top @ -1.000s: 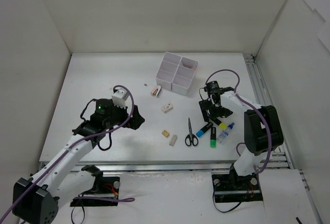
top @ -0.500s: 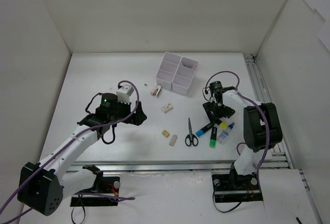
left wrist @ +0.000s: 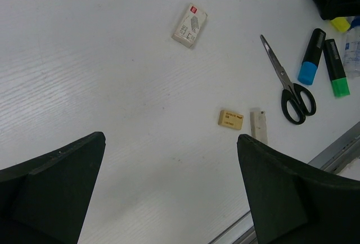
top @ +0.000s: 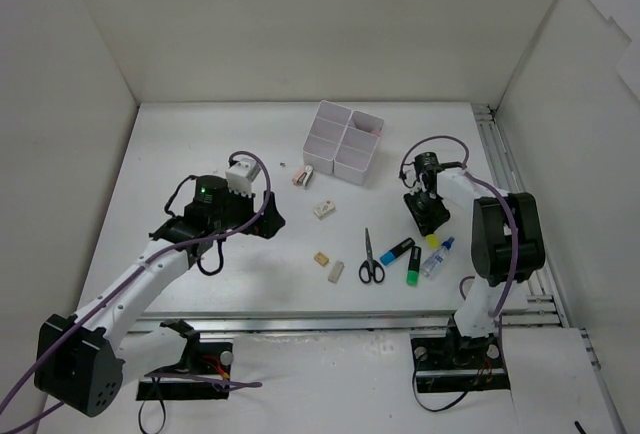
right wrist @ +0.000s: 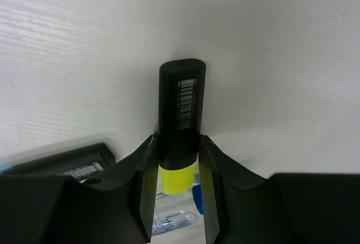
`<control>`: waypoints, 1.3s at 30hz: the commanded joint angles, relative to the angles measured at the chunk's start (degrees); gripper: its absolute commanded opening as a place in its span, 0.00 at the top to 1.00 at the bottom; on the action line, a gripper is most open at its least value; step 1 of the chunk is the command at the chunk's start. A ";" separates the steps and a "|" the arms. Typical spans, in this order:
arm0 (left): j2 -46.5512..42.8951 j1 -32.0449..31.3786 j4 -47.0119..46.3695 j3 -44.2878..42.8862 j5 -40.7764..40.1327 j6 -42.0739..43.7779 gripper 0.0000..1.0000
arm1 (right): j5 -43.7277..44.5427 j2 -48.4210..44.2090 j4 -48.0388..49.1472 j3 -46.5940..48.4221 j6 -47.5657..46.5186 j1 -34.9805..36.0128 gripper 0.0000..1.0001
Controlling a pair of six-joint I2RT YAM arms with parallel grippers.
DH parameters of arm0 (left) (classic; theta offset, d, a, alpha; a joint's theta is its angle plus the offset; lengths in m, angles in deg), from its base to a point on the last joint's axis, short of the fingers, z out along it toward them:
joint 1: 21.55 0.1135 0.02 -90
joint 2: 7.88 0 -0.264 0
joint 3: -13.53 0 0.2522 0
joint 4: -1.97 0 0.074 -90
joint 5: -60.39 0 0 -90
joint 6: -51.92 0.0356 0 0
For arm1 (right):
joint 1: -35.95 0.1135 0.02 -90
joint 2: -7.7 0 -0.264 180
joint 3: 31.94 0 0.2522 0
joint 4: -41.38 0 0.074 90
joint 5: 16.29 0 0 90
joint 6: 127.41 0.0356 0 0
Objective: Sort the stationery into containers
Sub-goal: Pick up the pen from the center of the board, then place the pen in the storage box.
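While its dark body lies on the white table (top: 200,144), the yellow highlighter (right wrist: 180,109) sits pinched between the fingers of the right gripper (right wrist: 178,145), which press both its sides near the yellow cap. Just beside it lie the glue bottle (right wrist: 175,217), the blue highlighter (left wrist: 310,57) and the green highlighter (left wrist: 336,68), with the scissors (left wrist: 289,84) next to them. The containers (top: 343,140), a white block of six, stand farther back on the table, well apart from the highlighter. The left gripper (left wrist: 171,140) hovers with jaws spread wide, holding nothing, above a tan eraser (left wrist: 230,119) and a white eraser (left wrist: 259,127).
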 commanded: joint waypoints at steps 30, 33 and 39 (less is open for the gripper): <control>17.93 -9.05 -16.15 -18.76 11.90 -22.27 0.05 | -0.32 -29.66 18.72 -1.92 -16.43 38.70 1.00; 19.34 -9.06 -17.38 -18.51 12.07 -23.23 0.19 | 3.11 -29.31 19.33 -1.48 -14.85 39.41 1.00; 20.75 -9.06 -19.84 -17.63 14.27 -24.11 0.34 | 6.36 -30.54 23.02 -1.92 -12.30 40.11 1.00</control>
